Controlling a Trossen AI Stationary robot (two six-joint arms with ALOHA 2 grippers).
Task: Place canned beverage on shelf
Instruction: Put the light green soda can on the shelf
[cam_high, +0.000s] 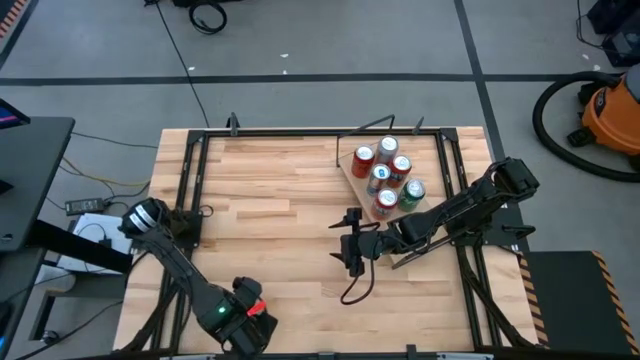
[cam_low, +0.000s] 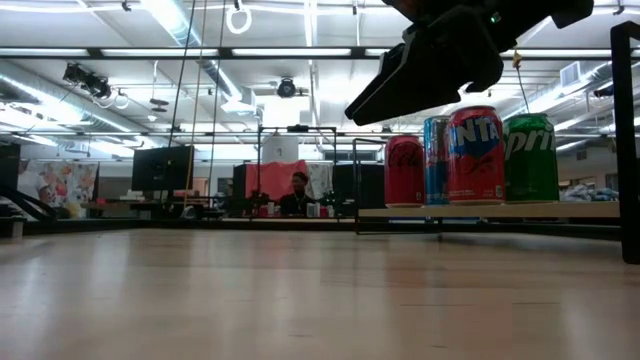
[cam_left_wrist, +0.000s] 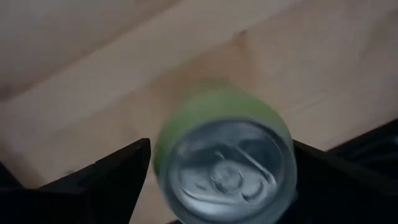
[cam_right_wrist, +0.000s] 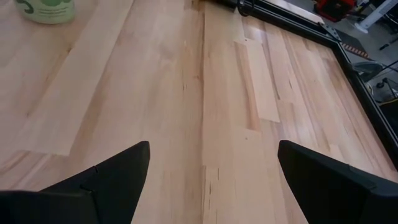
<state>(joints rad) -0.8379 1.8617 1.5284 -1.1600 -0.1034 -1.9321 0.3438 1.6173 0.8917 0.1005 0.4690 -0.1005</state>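
Two claws: both are hanging over the table (cam_high: 280, 190), the left near its front edge, the right further in, beside the shelf (cam_high: 352, 178).
Left claw (cam_left_wrist: 221, 180): it is hovering right over a green can (cam_left_wrist: 224, 162), looking down on the silver lid.
Left claw state: I cannot tell whether it is clamping the can or sitting loose around it.
Green can: it is sitting inside the left claw, upright, with bare table planks showing behind it; in the high view the arm is hiding it.
Right claw (cam_high: 352, 255): it is standing apart and empty, pointing at bare planks.
Shelf: it is lying askew on the far right part of the table, carrying several upright cans (cam_high: 388, 148), well apart from the left claw.
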